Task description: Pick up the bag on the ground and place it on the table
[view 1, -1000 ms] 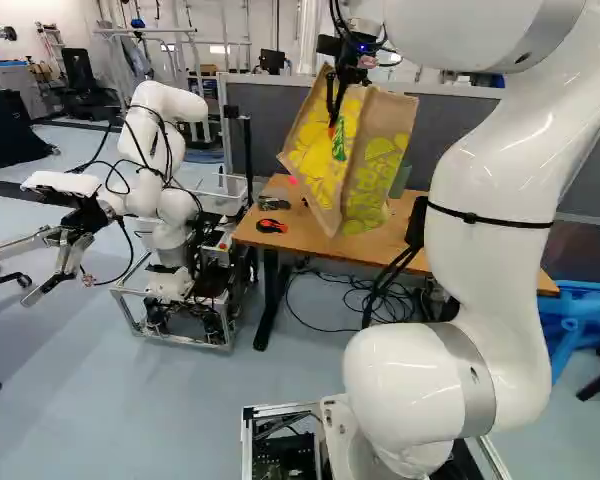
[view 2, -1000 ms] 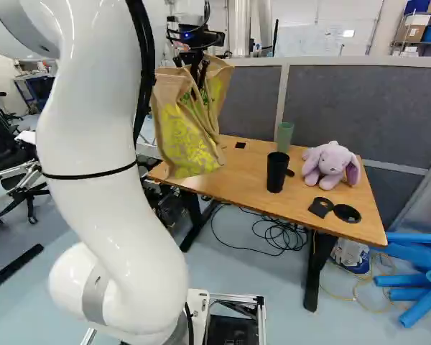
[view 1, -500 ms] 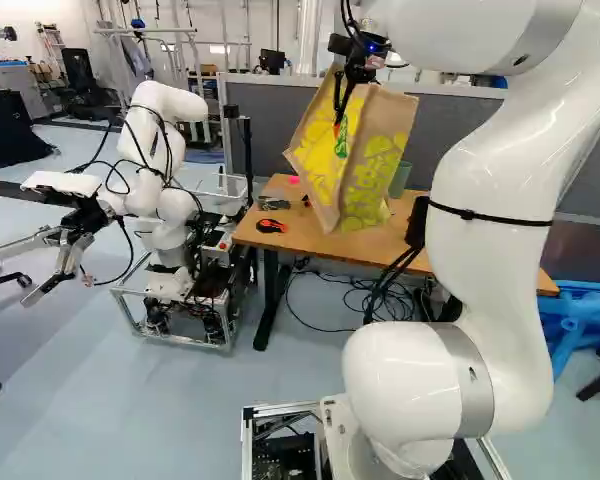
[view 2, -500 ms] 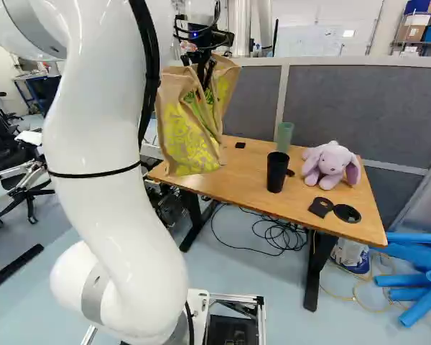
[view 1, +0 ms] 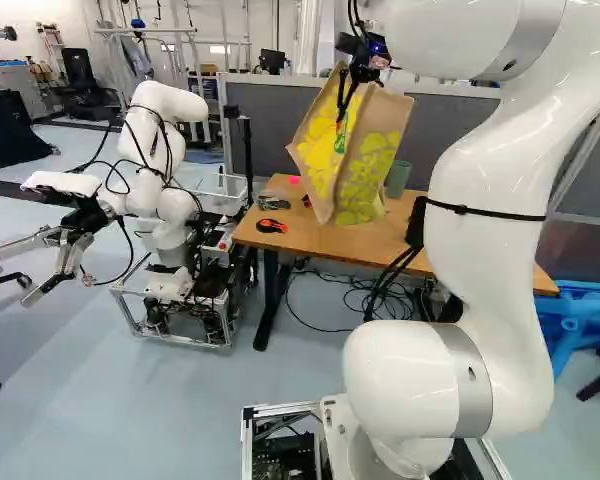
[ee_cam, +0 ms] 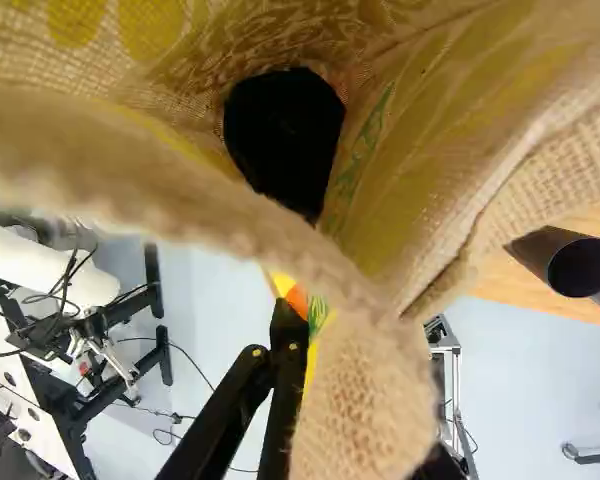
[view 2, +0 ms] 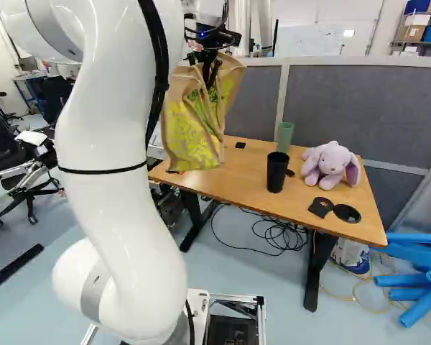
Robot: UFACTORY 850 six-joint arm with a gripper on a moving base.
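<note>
The jaws of the black gripper (view 1: 344,104) were clamped on the upper wall of the jute bag (view 1: 368,165): one finger (ee_cam: 282,375) lay along the cloth by the rim, while the other was mostly hidden behind it. The bag hung off the ground, tilted, its mouth gaping towards the wrist camera. Inside it a dark shape (ee_cam: 285,140) showed, whether a thing or only shadow could not be told.

Below, the bag's bottom overlapped the wooden table (view 2: 248,188) in both base views; the pictures did not settle whether it was over the top or just short of the near edge. Floor showed beside the bag in the wrist view, so some forward reach was probably called for.

The pick-up looked done and the carry in hand. The next move was to bring the whole base of the bag over the tabletop, lower it until it bore the weight, and only then part the jaws. The soft sides would likely sag, and a swing sideways could have knocked the black cup (view 2: 277,172) or the green tumbler (view 2: 285,136). The plush rabbit (view 2: 332,165) sat farther off.
</note>
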